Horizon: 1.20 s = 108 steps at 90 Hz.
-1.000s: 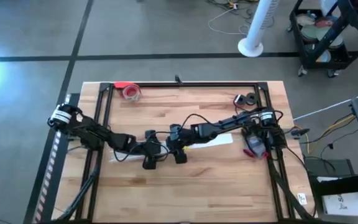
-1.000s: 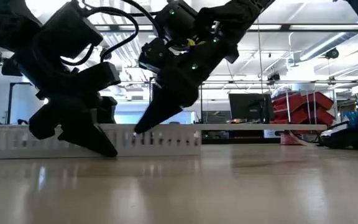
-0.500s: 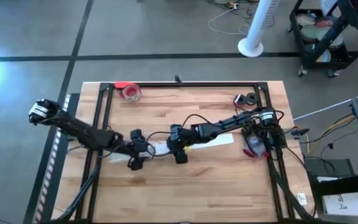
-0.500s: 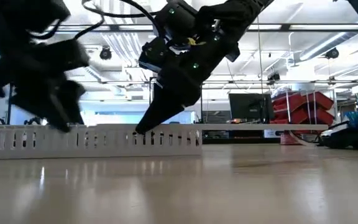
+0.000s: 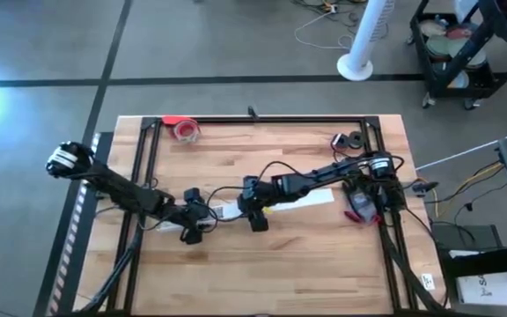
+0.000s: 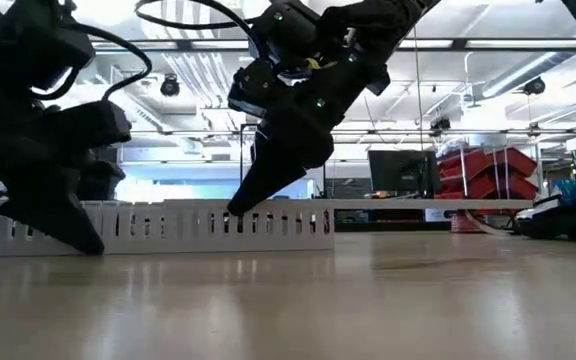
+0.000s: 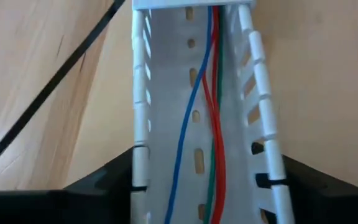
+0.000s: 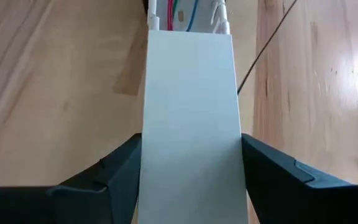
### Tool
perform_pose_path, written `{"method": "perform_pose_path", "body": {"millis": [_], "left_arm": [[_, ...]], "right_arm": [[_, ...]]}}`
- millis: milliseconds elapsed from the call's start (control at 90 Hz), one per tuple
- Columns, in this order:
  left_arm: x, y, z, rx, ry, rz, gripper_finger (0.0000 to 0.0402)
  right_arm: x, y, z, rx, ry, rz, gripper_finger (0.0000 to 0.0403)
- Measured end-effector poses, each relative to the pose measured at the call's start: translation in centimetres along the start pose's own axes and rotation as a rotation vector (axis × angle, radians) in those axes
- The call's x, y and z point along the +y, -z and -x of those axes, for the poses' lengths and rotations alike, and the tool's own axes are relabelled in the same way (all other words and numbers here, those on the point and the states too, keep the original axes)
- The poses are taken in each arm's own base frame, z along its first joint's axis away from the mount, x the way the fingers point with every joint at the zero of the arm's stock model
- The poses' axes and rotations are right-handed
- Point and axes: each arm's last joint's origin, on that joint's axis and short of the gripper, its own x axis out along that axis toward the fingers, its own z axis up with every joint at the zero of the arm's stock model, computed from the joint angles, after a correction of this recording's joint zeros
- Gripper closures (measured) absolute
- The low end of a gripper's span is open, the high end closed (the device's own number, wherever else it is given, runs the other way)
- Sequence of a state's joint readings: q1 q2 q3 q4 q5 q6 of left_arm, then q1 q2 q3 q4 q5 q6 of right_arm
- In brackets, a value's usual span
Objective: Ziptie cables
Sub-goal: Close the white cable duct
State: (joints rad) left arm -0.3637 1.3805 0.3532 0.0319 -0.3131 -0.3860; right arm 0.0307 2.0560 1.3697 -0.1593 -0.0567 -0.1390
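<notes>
white slotted duct [image 7: 197,124] straddled by both end effectors, arms angled low

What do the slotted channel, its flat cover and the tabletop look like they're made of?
Slotted channel: looks like white moulded plastic, matt, with thin even fingers and punched slots; red, blue and green wires lie inside.
Flat cover: probably the same white plastic, smooth and uniform.
Tabletop: wood, apparently butcher-block, with visible grain, joined strips and a slight sheen.
</notes>
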Motion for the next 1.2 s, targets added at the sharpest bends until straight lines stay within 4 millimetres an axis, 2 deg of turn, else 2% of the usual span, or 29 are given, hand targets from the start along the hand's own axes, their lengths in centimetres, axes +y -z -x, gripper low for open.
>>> {"method": "perform_pose_path", "body": {"millis": [200,411,656,744,889,1200], "left_arm": [[-0.3,-0.3,-0.5,-0.001,-0.002,-0.017,0.0192],[-0.3,-0.4,-0.5,-0.014,-0.001,-0.013,0.0156],[-0.2,-0.5,-0.6,-0.039,-0.006,-0.011,0.0186],[-0.2,-0.5,-0.6,-0.040,-0.005,-0.019,0.0186],[-0.2,-0.5,-0.6,-0.035,-0.006,-0.012,0.0173],[-0.2,-0.4,-0.6,-0.038,-0.003,-0.006,0.0184]], "right_arm": [[0.0,-0.1,0.1,-0.002,0.003,-0.046,0.0182],[0.2,-0.2,0.1,-0.018,-0.010,0.002,0.0184],[0.4,-0.3,-0.3,-0.045,0.000,0.009,0.0180],[0.5,-0.3,-0.3,-0.041,0.006,-0.012,0.0183],[0.7,-0.3,0.0,-0.038,-0.064,0.072,0.0180],[1.0,-0.3,0.1,-0.031,-0.110,0.135,0.0183]]}}
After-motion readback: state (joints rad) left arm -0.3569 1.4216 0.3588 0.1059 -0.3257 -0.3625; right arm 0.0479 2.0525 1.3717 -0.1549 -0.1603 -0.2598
